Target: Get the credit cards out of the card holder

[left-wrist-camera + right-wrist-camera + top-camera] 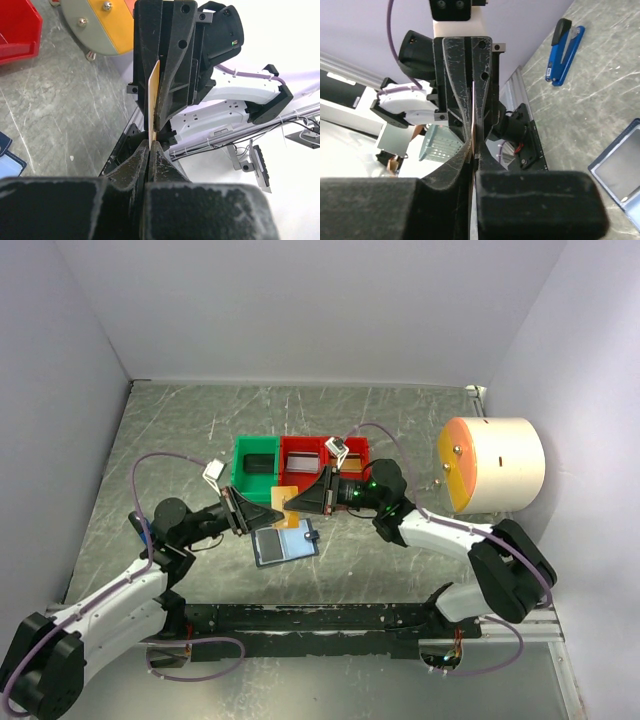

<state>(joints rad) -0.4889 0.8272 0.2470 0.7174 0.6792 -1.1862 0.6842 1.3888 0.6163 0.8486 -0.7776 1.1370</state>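
Left fingers (240, 510) and right fingers (308, 498) pinch opposite ends of the tan card (284, 496) near the card holder (285, 543).

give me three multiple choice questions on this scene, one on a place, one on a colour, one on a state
1. Where on the table is the card holder? A far-left corner; B mid-table, by the grippers; C far-right corner.
2. What colour is the leftmost bin? A green; B red; C blue.
3. The tan card is: A flat on the table; B in the holder; C pinched by both grippers.
Answers: B, it lies open mid-table; A, its walls are green; C, the left gripper and right gripper are both shut on it in mid-air.
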